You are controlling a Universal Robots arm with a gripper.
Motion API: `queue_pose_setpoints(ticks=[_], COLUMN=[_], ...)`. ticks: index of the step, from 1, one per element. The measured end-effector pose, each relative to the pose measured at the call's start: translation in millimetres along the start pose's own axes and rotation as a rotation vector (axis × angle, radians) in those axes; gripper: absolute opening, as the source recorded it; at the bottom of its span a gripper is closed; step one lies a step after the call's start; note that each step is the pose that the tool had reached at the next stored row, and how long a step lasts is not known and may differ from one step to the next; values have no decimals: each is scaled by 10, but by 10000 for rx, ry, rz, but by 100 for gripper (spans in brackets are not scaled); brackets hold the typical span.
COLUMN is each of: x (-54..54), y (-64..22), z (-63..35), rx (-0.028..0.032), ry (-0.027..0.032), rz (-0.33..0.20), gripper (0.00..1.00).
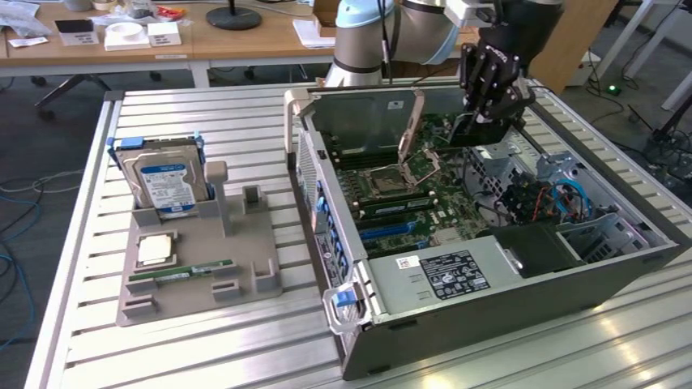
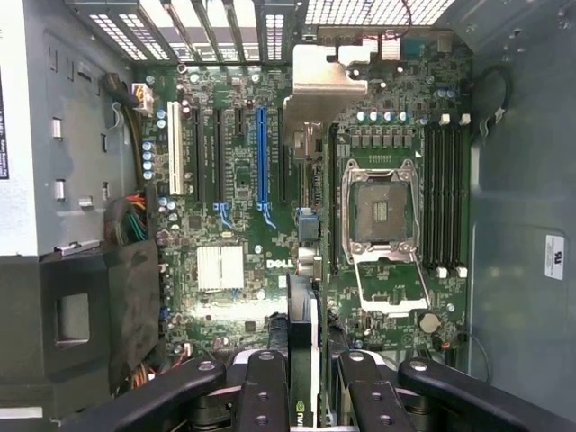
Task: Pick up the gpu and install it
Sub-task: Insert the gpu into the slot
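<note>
the gripper (image 2: 310, 396) is closed on the gpu (image 2: 301, 315), holding the card upright and edge-on above the motherboard (image 2: 225, 270) inside the open computer case (image 1: 487, 292), probably to keep its lower edge parallel with the slots.

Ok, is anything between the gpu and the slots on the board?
Nothing visible. The gripper holds the gpu over the motherboard; the blue slot and the black slots beside it lie bare.

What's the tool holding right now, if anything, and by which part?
The gpu, pinched by the tool across its flat faces at its top edge, above the open computer case.
</note>
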State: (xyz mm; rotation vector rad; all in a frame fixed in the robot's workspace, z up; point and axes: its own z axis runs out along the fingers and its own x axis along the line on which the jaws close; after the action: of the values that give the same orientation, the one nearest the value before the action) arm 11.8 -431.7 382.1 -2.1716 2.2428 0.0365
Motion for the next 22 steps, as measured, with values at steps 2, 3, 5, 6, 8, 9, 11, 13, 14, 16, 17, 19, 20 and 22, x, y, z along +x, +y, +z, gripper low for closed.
queue_pose_setpoints(ticks=[2, 3, 5, 6, 8, 9, 11, 13, 14, 16, 17, 19, 20, 22], x=[1, 2, 3, 3, 3, 3, 4, 4, 4, 5, 5, 6, 6, 6], y=[4, 7, 10, 10, 11, 12, 12, 18, 25, 43, 55, 78, 80, 80], z=[36, 54, 87, 97, 98, 98, 99, 99, 100, 101, 101, 102, 102, 102], rx=[-1, -1, 0, -1, -1, -1, -1, 0, 0, 0, 1, 2, 2, 2], ry=[1, 1, 0, 0, 1, 2, 1, 0, 0, 0, 0, 1, 0, 0], rz=[-1, -1, -1, -2, -1, 0, 0, 3, 2, 1, 0, 0, 0, -1], gripper=[26, 26, 26, 26, 26, 26, 26, 26, 26, 26, 26, 26, 26, 26])
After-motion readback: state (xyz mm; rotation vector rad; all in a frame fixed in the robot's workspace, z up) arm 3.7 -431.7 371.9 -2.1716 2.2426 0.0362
